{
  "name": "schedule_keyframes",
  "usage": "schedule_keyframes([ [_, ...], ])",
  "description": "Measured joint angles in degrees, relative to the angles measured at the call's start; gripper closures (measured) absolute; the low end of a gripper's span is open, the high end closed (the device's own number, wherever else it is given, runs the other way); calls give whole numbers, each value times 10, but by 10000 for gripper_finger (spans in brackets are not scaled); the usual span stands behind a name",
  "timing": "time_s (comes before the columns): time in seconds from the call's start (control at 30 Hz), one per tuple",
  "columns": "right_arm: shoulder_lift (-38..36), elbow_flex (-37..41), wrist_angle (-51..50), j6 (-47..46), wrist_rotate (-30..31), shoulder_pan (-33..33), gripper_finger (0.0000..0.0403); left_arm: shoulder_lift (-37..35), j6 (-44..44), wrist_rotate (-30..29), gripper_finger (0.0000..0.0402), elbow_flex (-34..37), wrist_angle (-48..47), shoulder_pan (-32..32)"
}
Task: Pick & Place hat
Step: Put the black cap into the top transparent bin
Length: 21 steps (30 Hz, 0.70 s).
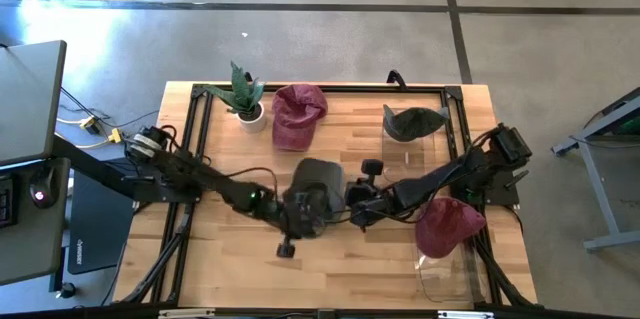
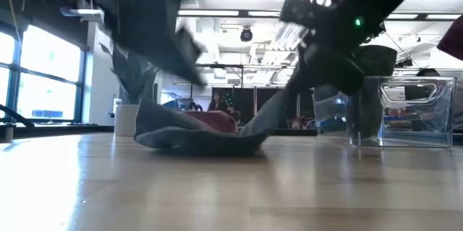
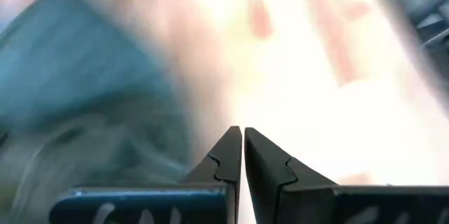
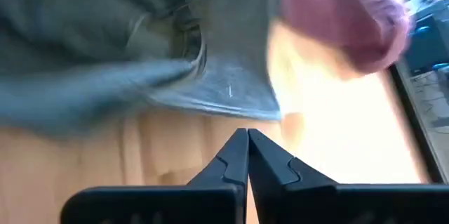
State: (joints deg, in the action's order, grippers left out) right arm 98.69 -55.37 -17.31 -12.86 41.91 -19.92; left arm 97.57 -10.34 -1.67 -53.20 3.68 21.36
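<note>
grey hat lies mid-worktop, left gripper at its 7 o'clock and right gripper at 3, both fingers together.

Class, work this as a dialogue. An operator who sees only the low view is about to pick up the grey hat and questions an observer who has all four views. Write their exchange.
Operator: I see one grey hat. Are there other hats?
Observer: Yes, four in all. Besides the grey hat, there is a maroon hat beside the plant, a dark hat at the right rear, and a second maroon hat on top of the clear bin.
Operator: Are the jaws open?
Observer: No. Each wrist view shows that arm's jaws shut with nothing between them.
Operator: Where are the arms?
Observer: From above, the left arm's jaws are at the grey hat's front left and the right arm's jaws are at its right edge.
</note>
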Motion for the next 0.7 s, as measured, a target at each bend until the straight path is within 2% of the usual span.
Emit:
schedule_keyframes([
  [0.07,-15,0,4,2,-3,-5,401,-9,20,-39,387,-31,-22,22],
  [0.13,-29,0,14,4,-31,-12,400,-12,30,-99,387,-65,-72,41],
  [0.3,-46,-1,72,18,-112,-40,384,-10,25,-227,387,-105,-250,75],
  [0.43,-32,-1,162,59,-174,-60,357,-10,-25,-265,387,-90,-326,79],
  [0.6,31,-1,268,93,-230,-48,292,-15,-86,-328,387,-79,-421,92],
  [0.7,67,-1,314,102,-267,-30,257,-18,-95,-338,387,-74,-422,101],
])
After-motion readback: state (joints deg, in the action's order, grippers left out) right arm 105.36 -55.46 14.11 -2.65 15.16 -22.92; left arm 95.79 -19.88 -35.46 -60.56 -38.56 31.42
